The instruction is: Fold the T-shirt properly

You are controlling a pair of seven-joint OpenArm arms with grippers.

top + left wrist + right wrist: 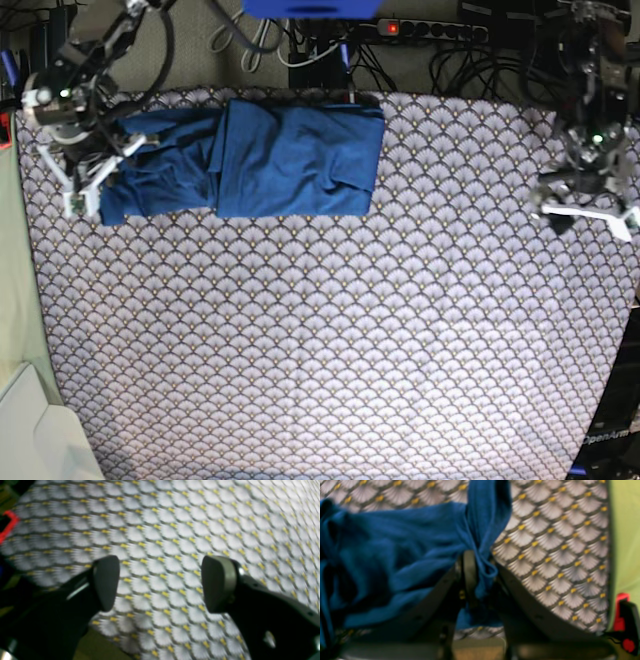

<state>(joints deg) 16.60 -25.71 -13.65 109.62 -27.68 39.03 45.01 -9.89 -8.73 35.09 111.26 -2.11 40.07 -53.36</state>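
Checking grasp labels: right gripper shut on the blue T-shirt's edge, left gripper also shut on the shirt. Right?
Not quite. The left gripper is open over the patterned cloth, holding nothing, per the left wrist view. The right gripper is indeed shut on the T-shirt.

Blue T-shirt (395,555) fabric hides the right jaws' tips and runs past the frame's left edge.

Both wrist views blurred; scallop-patterned cloth (175,530) smeared in left wrist view, fingers (106,582) rendered dark. Base view sharp, evenly lit from above, brightest lower centre, dim toward the top edge.
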